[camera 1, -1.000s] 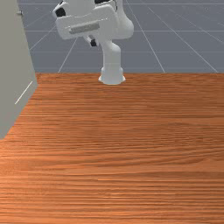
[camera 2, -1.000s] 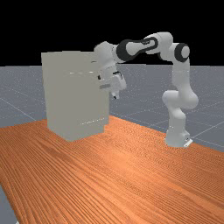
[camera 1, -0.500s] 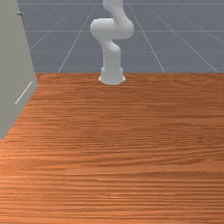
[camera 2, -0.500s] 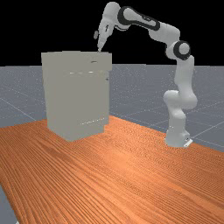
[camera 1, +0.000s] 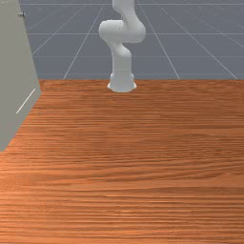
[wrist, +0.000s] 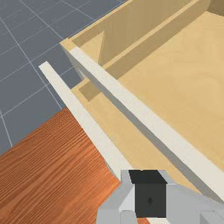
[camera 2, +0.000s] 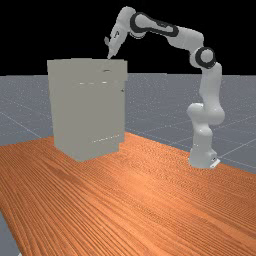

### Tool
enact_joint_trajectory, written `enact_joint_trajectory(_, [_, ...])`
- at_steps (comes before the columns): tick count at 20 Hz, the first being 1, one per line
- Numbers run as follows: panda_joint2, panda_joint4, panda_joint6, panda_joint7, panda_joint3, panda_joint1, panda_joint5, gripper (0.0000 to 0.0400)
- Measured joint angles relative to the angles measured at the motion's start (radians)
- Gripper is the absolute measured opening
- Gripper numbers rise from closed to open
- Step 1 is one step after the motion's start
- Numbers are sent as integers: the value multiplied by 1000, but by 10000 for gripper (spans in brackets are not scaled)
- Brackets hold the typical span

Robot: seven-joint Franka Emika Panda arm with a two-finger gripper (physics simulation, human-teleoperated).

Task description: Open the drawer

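My gripper (camera 2: pixel 109 57) points down at the top edge of the pale grey cabinet (camera 2: pixel 85 110) in the far view. The cabinet's top section (camera 2: pixel 120 70) juts out slightly past the body below, and a small dark handle (camera 2: pixel 106 70) is just under my gripper. Seen in the wrist view, my gripper (wrist: pixel 150 175) stands over the end of a pale front strip (wrist: pixel 83 116). Behind that strip lies a light wooden interior (wrist: pixel 116 127), then a second pale strip (wrist: pixel 144 118) and a wider wooden compartment (wrist: pixel 183 74). Whether my gripper touches the strip is hidden.
The cabinet's side (camera 1: pixel 14 71) rises at the front view's left, with a small knob (camera 1: pixel 21 14) high on its edge. Another small dark handle (camera 2: pixel 122 90) sits lower on the cabinet. The wooden table (camera 2: pixel 150 200) spreads around the cabinet and the arm's base (camera 2: pixel 201 157).
From beside the cabinet's upper part, my hand has risen above its top. Over the last half second it has shifted slightly toward the far view's left and tilted. The cabinet looks the same since then.
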Motion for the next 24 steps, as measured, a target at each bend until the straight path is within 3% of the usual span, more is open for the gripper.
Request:
enact_joint_trajectory(14, [-14, -46, 132, -31, 14, -65, 31, 0])
enact_joint_trajectory(15, [-27, -68, 158, -37, 22, -71, 35, 2])
enact_joint_trajectory(16, [-38, -86, 180, -37, 35, -77, 38, 25])
enact_joint_trajectory(17, [-45, -98, 196, -36, 51, -84, 41, 73])
enact_joint_trajectory(19, [-66, -140, 215, -37, 91, -85, 46, 98])
enact_joint_trajectory(22, [-146, -223, 219, -30, 151, -68, 42, 50])
enact_joint_trajectory(24, [-170, -247, 220, -23, 172, -66, 31, 52])
